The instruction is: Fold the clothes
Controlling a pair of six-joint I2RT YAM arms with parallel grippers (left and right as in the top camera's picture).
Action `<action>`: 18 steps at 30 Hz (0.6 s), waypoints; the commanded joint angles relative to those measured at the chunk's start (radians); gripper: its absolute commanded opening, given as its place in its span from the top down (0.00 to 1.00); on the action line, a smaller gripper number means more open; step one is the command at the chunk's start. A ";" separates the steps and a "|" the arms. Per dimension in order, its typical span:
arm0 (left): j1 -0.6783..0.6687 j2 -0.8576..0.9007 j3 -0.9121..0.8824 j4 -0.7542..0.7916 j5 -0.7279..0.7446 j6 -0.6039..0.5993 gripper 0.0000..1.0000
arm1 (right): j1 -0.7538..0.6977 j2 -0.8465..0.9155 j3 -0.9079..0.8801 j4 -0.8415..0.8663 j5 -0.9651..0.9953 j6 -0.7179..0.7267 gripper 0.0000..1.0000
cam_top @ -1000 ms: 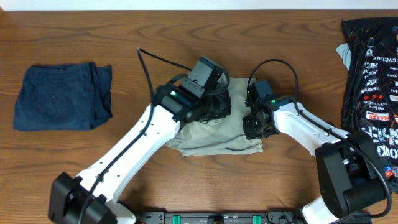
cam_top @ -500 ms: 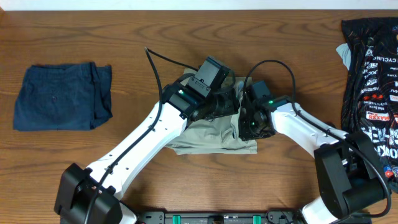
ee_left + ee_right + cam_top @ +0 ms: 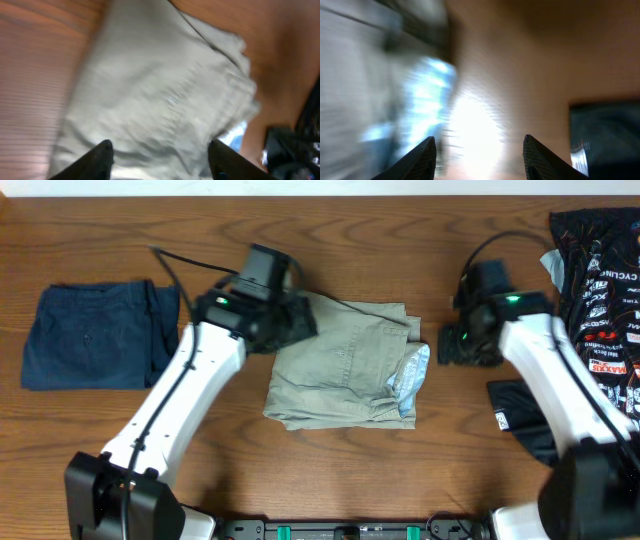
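The clothes, a pair of light khaki shorts (image 3: 345, 365), lie folded in a rough rectangle at the middle of the table, with pale blue lining (image 3: 412, 375) showing at the right edge. My left gripper (image 3: 296, 326) hovers over their upper left corner, open and holding nothing. In the left wrist view the khaki cloth (image 3: 165, 95) fills the space beyond the left gripper (image 3: 161, 156). My right gripper (image 3: 456, 346) is open over bare wood just right of the shorts. The right wrist view is blurred, with the right gripper (image 3: 480, 152) empty and the lining (image 3: 427, 95) to its left.
Folded navy-blue shorts (image 3: 98, 335) lie at the far left. A black printed garment (image 3: 598, 290) is heaped at the right edge, and a dark piece (image 3: 525, 415) lies under my right arm. Bare wood lies between the khaki and navy shorts.
Both grippers opened and let go of the khaki shorts. The left arm swung left and the right arm swung right, leaving the shorts folded between them.
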 commanded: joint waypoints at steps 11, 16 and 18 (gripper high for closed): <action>0.062 0.092 -0.025 -0.042 -0.032 0.083 0.35 | 0.205 -0.041 -0.093 0.038 -0.411 -0.185 0.57; 0.059 0.166 -0.025 -0.082 -0.011 0.082 0.35 | 0.282 0.011 -0.207 0.085 -0.405 -0.185 0.59; 0.053 0.195 -0.025 -0.102 0.010 0.083 0.35 | 0.290 0.035 -0.254 0.100 -0.378 -0.184 0.60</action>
